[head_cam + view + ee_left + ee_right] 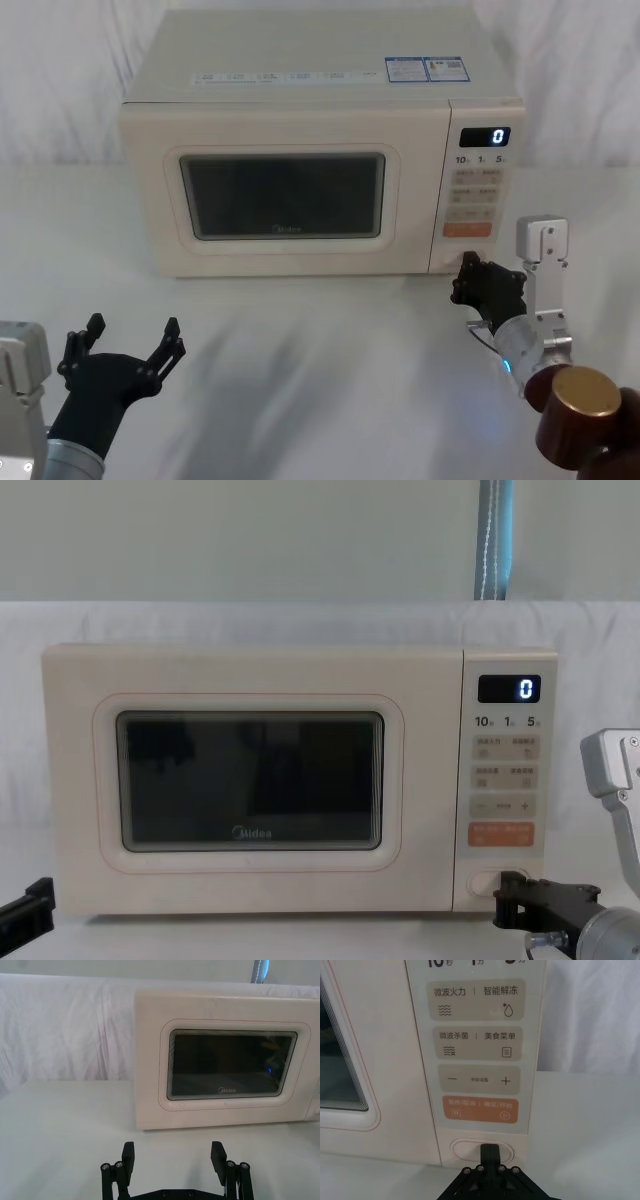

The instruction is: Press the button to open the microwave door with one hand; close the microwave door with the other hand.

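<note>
The cream microwave stands at the back of the table, and the microwave door point(282, 195) point(232, 1065) point(250, 780) lies flush with its front, closed. Lowest on the control panel is the pill-shaped button point(465, 1150) point(483, 880). My right gripper point(468, 265) point(489, 1152) point(503, 892) is shut, and its joined fingertips are at the middle of the button. Whether they press it in I cannot tell. My left gripper point(133, 326) point(173, 1152) hangs open low over the table's front left, well short of the door, holding nothing.
Just above the button is an orange key point(481, 1108), and the display point(485, 137) reads 0. The white cloth-covered table point(320, 380) stretches bare in front of the microwave. A white drape hangs behind it.
</note>
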